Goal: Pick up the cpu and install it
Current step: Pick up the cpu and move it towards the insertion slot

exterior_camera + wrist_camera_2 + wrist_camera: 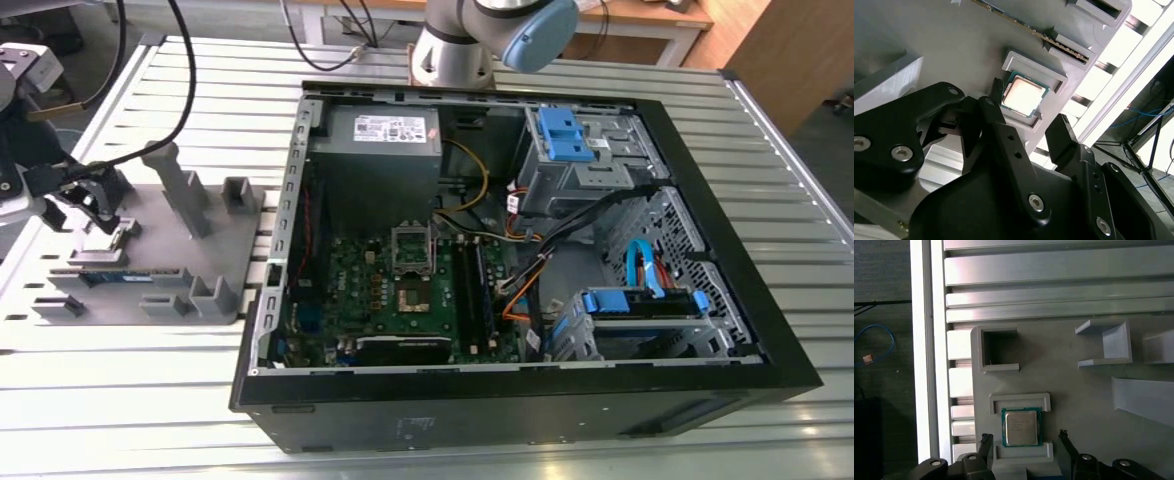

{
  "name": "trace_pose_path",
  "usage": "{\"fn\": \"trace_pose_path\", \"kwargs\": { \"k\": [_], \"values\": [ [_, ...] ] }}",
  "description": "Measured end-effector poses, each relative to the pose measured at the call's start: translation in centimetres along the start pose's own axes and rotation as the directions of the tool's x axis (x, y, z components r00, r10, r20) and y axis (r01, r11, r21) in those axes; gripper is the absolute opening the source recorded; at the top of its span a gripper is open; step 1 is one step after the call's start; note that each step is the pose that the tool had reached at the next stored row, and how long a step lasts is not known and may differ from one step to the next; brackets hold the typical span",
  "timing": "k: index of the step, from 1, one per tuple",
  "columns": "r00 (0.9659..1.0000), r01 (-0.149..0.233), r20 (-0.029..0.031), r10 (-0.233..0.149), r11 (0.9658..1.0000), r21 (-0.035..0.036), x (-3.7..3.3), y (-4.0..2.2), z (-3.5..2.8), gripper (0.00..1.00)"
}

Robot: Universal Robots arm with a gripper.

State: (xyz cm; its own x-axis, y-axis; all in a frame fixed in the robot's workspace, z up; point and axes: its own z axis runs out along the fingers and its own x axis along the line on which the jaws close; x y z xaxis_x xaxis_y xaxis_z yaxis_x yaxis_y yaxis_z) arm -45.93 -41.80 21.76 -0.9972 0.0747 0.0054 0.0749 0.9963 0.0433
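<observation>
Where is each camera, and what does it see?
Exterior view: off the arm, up high, looking down on computer case and grey tray; arm and gripper show.
First wrist view: on the wrist, looking straight down at the cpu; fingertips show.
Second wrist view: on the wrist, slanted; black fingers show.
Both wrist views share the cpu.

the cpu (pixel 1021 426) has a smooth silver metal top with a soft sheen, edged in dull green board. its holder (pixel 1079 405) is matt grey plastic, faintly grainy. the claw (pixel 1024 111) looks matt black, with bright steel screw heads (pixel 1035 201). the table (pixel 134 400) is ribbed bare aluminium, satin and reflective. the computer case (pixel 534 410) is matt black outside and dull grey sheet metal inside, with glossy blue plastic brackets (pixel 561 130).
</observation>
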Motion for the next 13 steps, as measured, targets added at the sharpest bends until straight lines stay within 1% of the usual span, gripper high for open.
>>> {"fn": "trace_pose_path", "kwargs": {
  "k": [2,3,6,10,13],
  "values": [
    [1.0000,0.000,0.0000,0.000,1.0000,0.0000,0.00,0.00,0.00,0.58],
    [1.0000,0.000,0.0000,0.000,1.0000,0.0000,0.00,0.00,0.00,0.64],
    [1.0000,0.007,0.0001,-0.007,1.0000,-0.0001,0.00,0.00,0.04,0.64],
    [0.9995,0.031,0.0011,-0.031,0.9995,0.0000,0.00,0.01,0.28,0.64],
    [0.9991,0.043,0.0042,-0.043,0.9991,-0.0001,0.01,0.10,0.63,0.64]
  ]
}}
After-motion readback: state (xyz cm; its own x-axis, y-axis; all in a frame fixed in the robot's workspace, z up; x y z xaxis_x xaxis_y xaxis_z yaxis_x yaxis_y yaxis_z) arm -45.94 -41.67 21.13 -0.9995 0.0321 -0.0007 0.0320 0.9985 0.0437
